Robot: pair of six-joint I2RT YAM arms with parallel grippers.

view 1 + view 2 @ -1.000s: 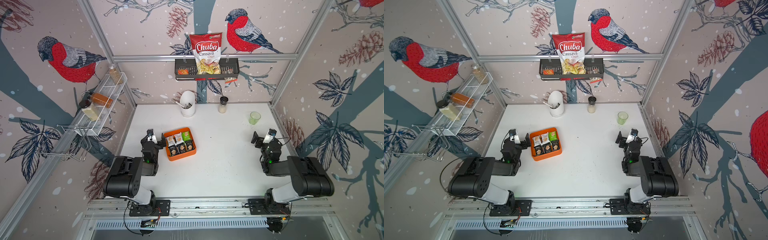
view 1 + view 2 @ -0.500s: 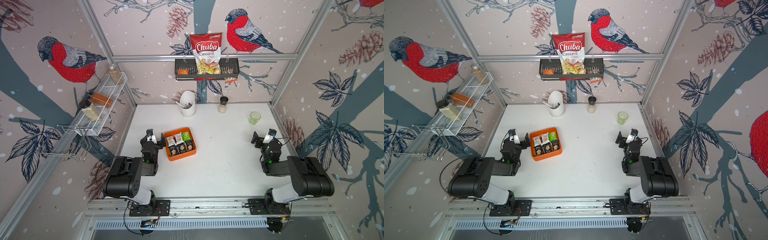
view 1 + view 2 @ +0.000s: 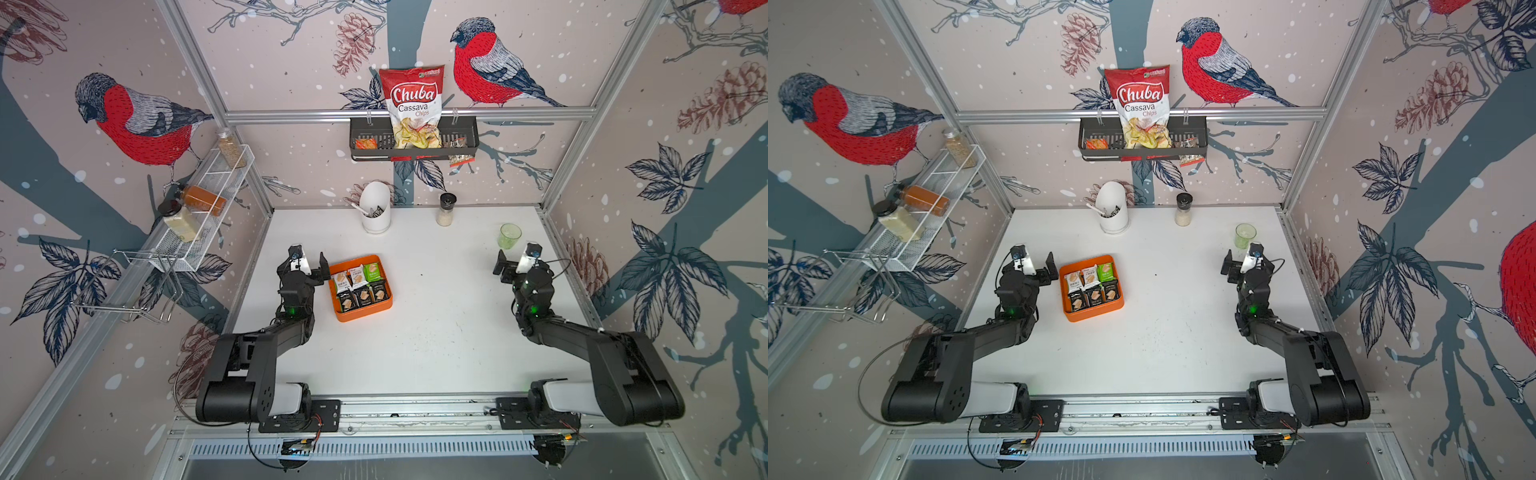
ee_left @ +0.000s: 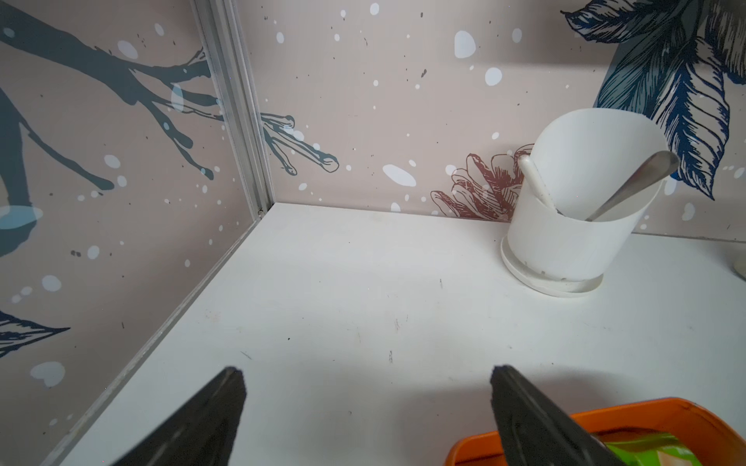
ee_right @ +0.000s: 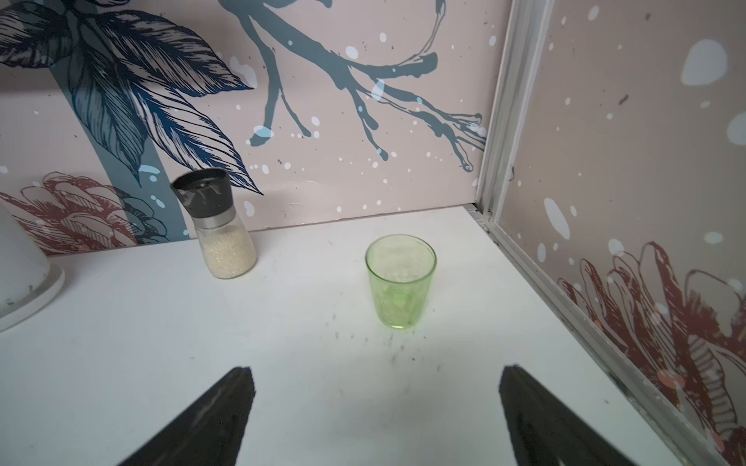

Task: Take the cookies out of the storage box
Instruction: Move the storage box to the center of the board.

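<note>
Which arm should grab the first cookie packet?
Left. The left gripper, open, sits beside the storage box holding the cookies; the right gripper, also open, is far across by the green cup.

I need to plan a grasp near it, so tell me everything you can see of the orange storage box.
The storage box is a shallow, square orange tray with rounded corners and low walls, plastic by its look. It sits flat on the white table, turned slightly askew. The cookies fill it in two rows: white and green packets behind, black ones in front. The open left gripper stands just beside its far left corner; contact is unclear.
</note>
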